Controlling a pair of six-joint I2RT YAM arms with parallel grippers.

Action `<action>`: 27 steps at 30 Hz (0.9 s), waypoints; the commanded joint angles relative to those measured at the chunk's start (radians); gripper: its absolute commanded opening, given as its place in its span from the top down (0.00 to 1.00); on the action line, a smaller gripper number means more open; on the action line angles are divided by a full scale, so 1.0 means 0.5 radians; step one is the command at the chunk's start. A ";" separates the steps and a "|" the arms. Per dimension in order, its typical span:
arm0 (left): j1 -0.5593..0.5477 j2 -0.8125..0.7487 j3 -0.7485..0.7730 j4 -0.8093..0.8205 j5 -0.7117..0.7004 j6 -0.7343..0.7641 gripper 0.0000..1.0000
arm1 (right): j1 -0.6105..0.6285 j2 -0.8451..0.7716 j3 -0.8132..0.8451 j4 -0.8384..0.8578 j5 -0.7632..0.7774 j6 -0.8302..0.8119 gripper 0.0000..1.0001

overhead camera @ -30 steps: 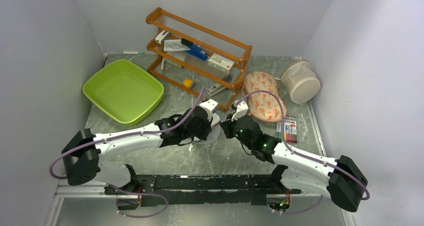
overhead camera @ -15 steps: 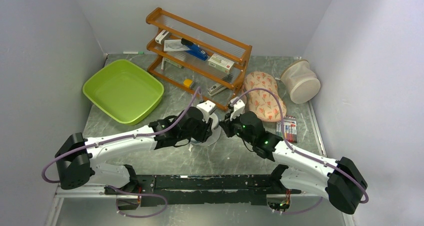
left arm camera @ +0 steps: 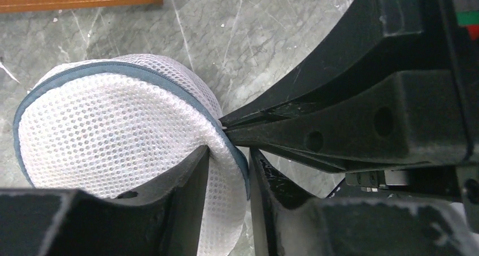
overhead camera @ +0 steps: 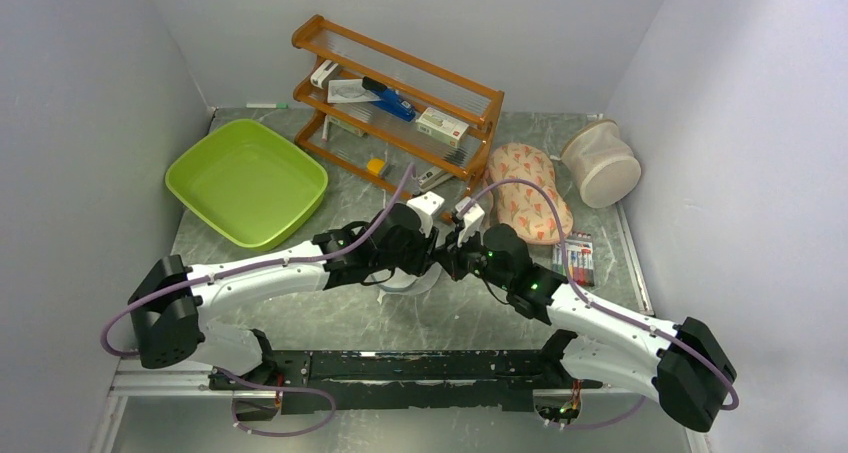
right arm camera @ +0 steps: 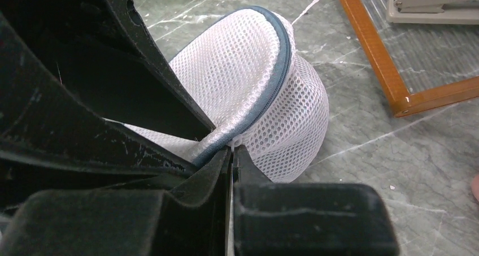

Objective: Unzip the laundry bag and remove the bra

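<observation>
Both at the laundry bag [left arm camera: 113, 120]: left pincer [left arm camera: 226, 179] closing on its edge, right pincer [right arm camera: 232, 157] closed on its zip [right arm camera: 281, 69]

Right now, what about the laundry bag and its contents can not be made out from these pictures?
Laundry bag: top external view, mostly covered by both wrists.
Bra: in no view; white mesh hides the inside.
Zip pull: right wrist view, hidden at the shut right jaws.
</observation>
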 commanded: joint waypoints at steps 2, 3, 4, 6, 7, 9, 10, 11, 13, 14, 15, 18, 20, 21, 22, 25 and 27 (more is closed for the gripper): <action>-0.008 -0.016 -0.010 -0.019 -0.084 -0.011 0.65 | -0.001 -0.032 -0.043 0.103 -0.082 0.020 1.00; -0.010 -0.022 -0.014 -0.026 -0.092 -0.008 0.68 | -0.001 -0.042 -0.059 0.114 -0.056 0.030 1.00; -0.010 -0.029 -0.017 -0.031 -0.099 -0.002 0.72 | -0.006 -0.046 -0.071 0.128 -0.028 0.035 1.00; -0.010 -0.044 -0.028 -0.034 -0.103 0.010 0.79 | -0.006 -0.041 -0.079 0.142 0.056 0.076 1.00; -0.008 -0.053 -0.039 -0.030 -0.100 0.029 0.82 | -0.005 -0.036 -0.078 0.139 0.118 0.100 1.00; -0.010 -0.067 -0.058 -0.019 -0.107 0.052 0.89 | -0.006 -0.023 -0.066 0.120 0.294 0.164 1.00; -0.009 -0.072 -0.065 -0.018 -0.119 0.058 0.92 | -0.009 -0.016 -0.060 0.104 0.406 0.209 1.00; -0.010 -0.078 -0.068 -0.026 -0.132 0.060 0.93 | -0.020 -0.008 -0.054 0.092 0.503 0.255 1.00; -0.008 -0.088 -0.072 -0.038 -0.144 0.064 0.93 | -0.095 0.013 -0.041 0.070 0.576 0.328 1.00; -0.008 -0.096 -0.081 -0.039 -0.145 0.064 0.93 | -0.149 0.027 -0.039 0.071 0.558 0.362 1.00; -0.009 -0.100 -0.091 -0.044 -0.145 0.061 0.93 | -0.221 0.045 -0.037 0.082 0.509 0.396 1.00; -0.008 -0.118 -0.123 -0.065 -0.152 0.038 0.93 | -0.438 0.116 -0.032 0.100 0.314 0.492 1.00; -0.008 -0.139 -0.153 -0.072 -0.163 0.023 0.93 | -0.523 0.154 -0.030 0.128 0.159 0.493 1.00; -0.008 -0.154 -0.167 -0.074 -0.174 0.017 0.93 | -0.532 0.171 -0.027 0.139 0.114 0.468 1.00; -0.008 -0.166 -0.180 -0.079 -0.185 0.010 0.93 | -0.535 0.172 -0.024 0.147 0.062 0.439 1.00; -0.009 -0.206 -0.187 -0.126 -0.220 -0.004 0.93 | -0.529 0.139 -0.035 0.157 -0.115 0.337 1.00; -0.008 -0.241 -0.202 -0.136 -0.234 -0.002 0.93 | -0.529 0.090 -0.073 0.206 -0.283 0.279 1.00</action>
